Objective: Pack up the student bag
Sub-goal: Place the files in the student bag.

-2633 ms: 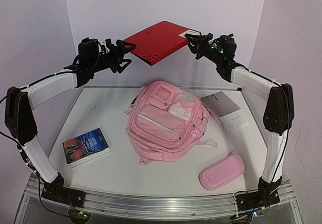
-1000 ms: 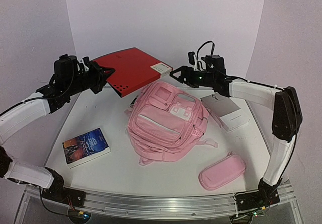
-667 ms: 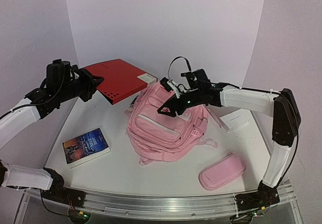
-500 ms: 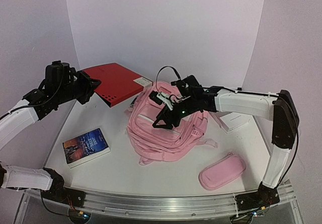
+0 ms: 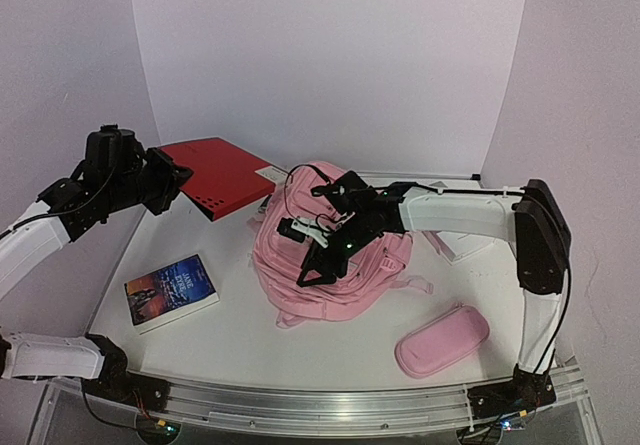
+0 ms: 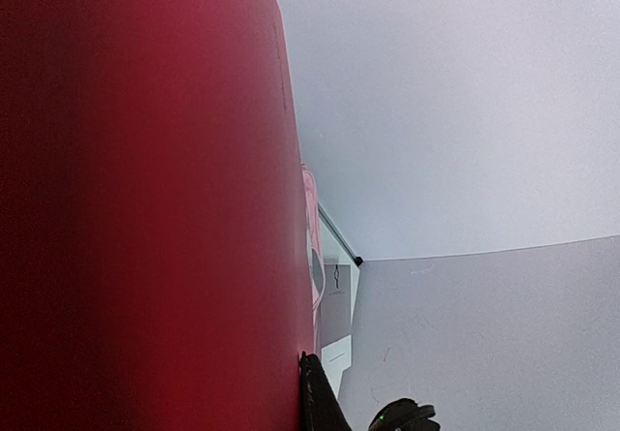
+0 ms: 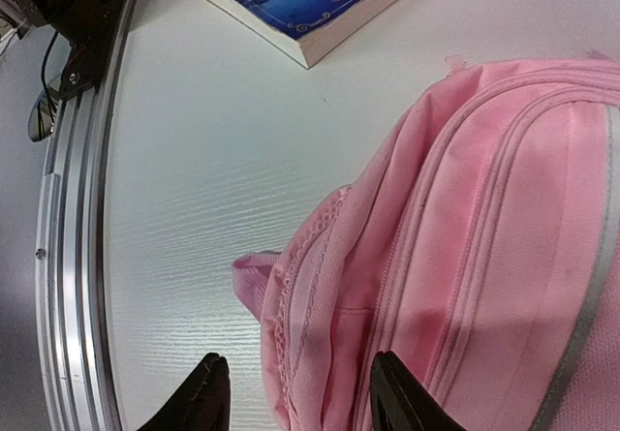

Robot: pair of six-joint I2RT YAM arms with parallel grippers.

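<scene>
Two arms work over a white table (image 5: 240,350), and the student bag (image 5: 335,300) lies flat near its middle, front pockets up, with its top toward the back wall and its shoulder straps trailing to the right. The right gripper (image 5: 310,268) reaches across from the right and hangs low over the bag's front-left part. In the right wrist view, the right gripper (image 7: 300,397) has its fingers spread fairly wide with nothing between them, straddling the seamed edge of the student bag (image 7: 484,237): one tip is over bare table and the other over pink fabric, though whether either tip touches cannot be told. The left gripper (image 5: 166,179) is raised at the back left and pinches the near-left edge of a red folder (image 5: 225,173), which slopes away toward the wall and ends just beside the bag's top. In the left wrist view the red folder (image 6: 145,208) fills the left half of the frame, with one dark finger (image 6: 312,397) pressed against its edge. A blue-covered paperback (image 5: 170,292) lies flat at the front left, well apart from the bag, and it also shows in the right wrist view, paperback (image 7: 310,0). A pink pencil case (image 5: 441,340) lies at the front right, and a white box (image 5: 462,240) sits half hidden behind the right forearm.
</scene>
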